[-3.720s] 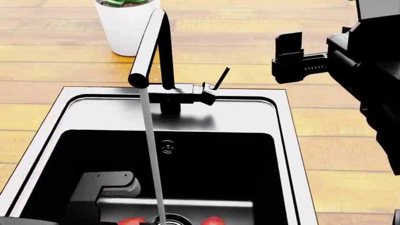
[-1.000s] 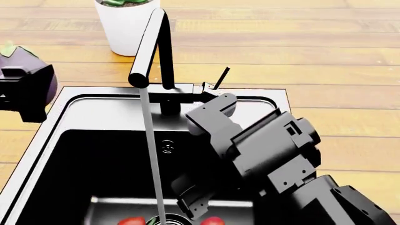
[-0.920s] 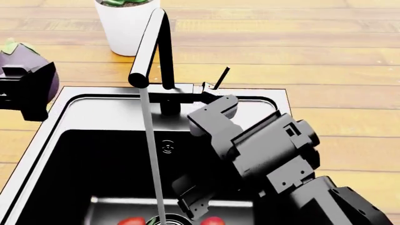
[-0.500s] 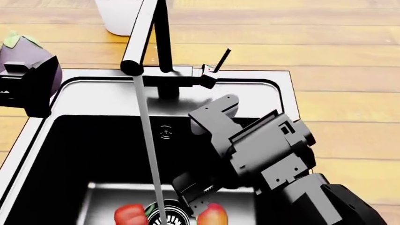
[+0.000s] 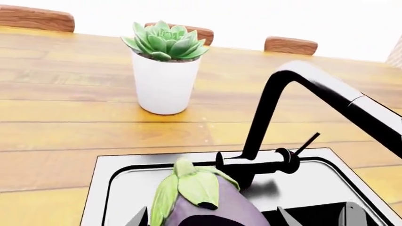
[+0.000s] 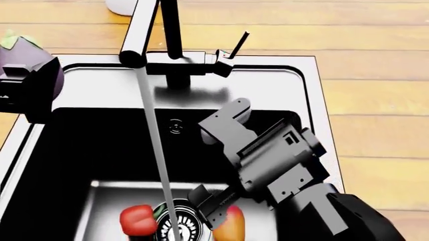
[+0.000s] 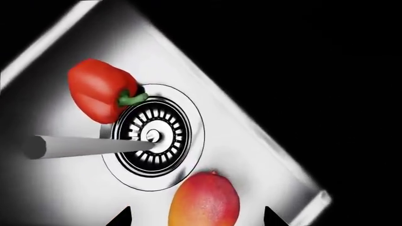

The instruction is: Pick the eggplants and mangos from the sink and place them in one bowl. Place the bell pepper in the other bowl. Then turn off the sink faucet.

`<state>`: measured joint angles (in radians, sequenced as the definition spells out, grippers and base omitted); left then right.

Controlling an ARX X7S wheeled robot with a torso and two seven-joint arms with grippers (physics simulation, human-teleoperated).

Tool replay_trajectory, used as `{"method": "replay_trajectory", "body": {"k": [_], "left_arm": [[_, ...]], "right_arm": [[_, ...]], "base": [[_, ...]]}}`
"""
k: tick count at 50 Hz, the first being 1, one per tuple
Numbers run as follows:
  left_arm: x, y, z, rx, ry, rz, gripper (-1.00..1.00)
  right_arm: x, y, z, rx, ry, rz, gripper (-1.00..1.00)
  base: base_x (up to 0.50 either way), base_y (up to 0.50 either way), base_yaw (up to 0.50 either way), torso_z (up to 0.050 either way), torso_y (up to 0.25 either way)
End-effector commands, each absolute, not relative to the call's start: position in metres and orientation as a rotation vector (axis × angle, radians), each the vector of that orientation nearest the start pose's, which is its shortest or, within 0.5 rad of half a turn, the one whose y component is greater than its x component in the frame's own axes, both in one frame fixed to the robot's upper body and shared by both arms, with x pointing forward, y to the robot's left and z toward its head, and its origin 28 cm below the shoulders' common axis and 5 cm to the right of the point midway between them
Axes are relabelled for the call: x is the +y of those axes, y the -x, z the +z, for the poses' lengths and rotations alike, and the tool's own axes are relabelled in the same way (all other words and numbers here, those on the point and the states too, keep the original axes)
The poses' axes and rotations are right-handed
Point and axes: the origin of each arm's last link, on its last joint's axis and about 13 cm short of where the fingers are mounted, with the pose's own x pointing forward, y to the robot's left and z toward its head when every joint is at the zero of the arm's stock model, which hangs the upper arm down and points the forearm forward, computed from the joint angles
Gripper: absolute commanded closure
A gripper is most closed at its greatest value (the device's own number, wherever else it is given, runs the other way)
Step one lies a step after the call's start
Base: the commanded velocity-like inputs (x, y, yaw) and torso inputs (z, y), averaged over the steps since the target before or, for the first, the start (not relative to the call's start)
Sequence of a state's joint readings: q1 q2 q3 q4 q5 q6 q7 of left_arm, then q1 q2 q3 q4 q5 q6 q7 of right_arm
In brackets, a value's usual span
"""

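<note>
My left gripper [image 6: 27, 93] [image 5: 210, 219] is shut on the purple eggplant [image 6: 23, 50] [image 5: 207, 202], held above the sink's left rim [image 6: 17, 145]. Over the sink, my right gripper [image 6: 216, 163] [image 7: 196, 217] stands open well above the floor, and the orange-red mango [image 7: 204, 200] [image 6: 231, 226] lies below its fingertips. The red bell pepper [image 7: 100, 89] [image 6: 137, 220] lies on the other side of the round drain [image 7: 154, 136]. The black faucet [image 6: 144, 30] pours a stream of water [image 6: 154, 150] onto the drain, and its thin lever [image 6: 238, 42] sticks up. No bowl is in view.
A white pot with a green succulent [image 5: 164, 80] stands on the wooden counter [image 6: 375, 75] behind the faucet. The sink has dark walls [image 6: 100, 145] and a steel rim [image 6: 315, 100]. Chair backs [image 5: 289, 44] show beyond the counter.
My right arm has come from over the counter down over the sink, closer to the mango. The left gripper has risen out of the sink with the eggplant. The head view has tilted down.
</note>
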<state>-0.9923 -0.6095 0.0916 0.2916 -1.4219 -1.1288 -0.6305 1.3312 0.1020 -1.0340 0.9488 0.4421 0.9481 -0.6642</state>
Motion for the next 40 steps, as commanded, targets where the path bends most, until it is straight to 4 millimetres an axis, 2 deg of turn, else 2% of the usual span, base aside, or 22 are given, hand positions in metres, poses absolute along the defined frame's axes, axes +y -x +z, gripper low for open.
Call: {"method": "replay_trajectory", "body": {"k": [1, 33, 40], "left_arm": [[0.2586, -0.2635, 0.2851, 0.079, 0.124, -0.230, 1.00], [0.2585, -0.2641, 0.2849, 0.046, 0.124, -0.228, 1.00], [0.2585, -0.2640, 0.2849, 0.051, 0.128, -0.232, 1.00]], "right_arm": [[-0.0928, -0.4004, 0.1737, 0.911, 0.435, 0.709, -1.00], [-0.0911, -0.4031, 0.1686, 0.925, 0.415, 0.713, -1.00], [-0.0967, -0.4031, 0.1683, 0.945, 0.470, 0.658, -1.00]], "base": [[0.00, 0.00, 0.00, 0.009, -0.086], [0.00, 0.00, 0.00, 0.009, -0.088], [0.00, 0.00, 0.00, 0.009, -0.086]]}}
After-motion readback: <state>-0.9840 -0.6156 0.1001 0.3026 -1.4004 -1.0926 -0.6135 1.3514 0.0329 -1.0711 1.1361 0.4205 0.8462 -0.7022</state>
